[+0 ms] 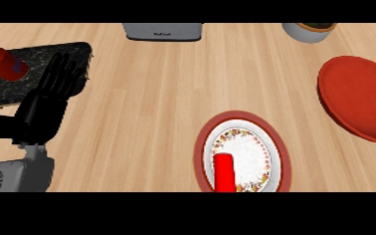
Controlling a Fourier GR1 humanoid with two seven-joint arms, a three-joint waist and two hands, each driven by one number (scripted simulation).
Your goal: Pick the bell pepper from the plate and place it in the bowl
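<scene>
Pepper (pixel 225 172) on plate (pixel 253 142) (bowl (pixel 352 97) right)

a pale wooden counter (pixel 161 109) fills the view, its grain running in long streaks from near to far. light falls evenly across it, with only soft shadows. a grey appliance (pixel 162 31) with a dark band and a small label on its front sits at the far edge, partly cut off. well to the right of the appliance, at the same far edge, stands a pale round pot (pixel 312 32) with dark contents. to the left of the appliance and nearer, a dark marbled slab (pixel 37 59) lies flat on the wood. a red cylinder (pixel 11 64) stands on the slab, on the side farthest from the appliance. no wall, floor or window shows.
</scene>
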